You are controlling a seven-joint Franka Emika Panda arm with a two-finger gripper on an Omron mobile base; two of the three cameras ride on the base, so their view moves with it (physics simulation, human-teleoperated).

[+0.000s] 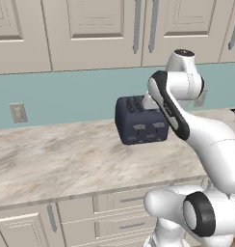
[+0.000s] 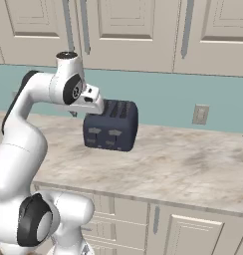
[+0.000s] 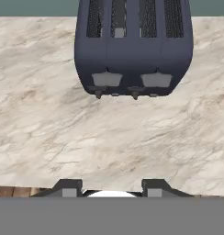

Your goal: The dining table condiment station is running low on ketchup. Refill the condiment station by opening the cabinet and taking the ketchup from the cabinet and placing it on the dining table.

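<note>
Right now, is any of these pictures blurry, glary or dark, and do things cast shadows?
Left base view: even, flat light, slightly soft edges, toaster barely shadows the counter. Right base view: same, no glare on the cabinet doors. Hand view: toaster front sharp, marble veins a little smeared, no glare.

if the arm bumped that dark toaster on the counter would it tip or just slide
The toaster looks boxy and squat, so it would probably slide rather than tip. The marbled counter looks smooth, which favours sliding. It seems rigid and fairly heavy.
</note>
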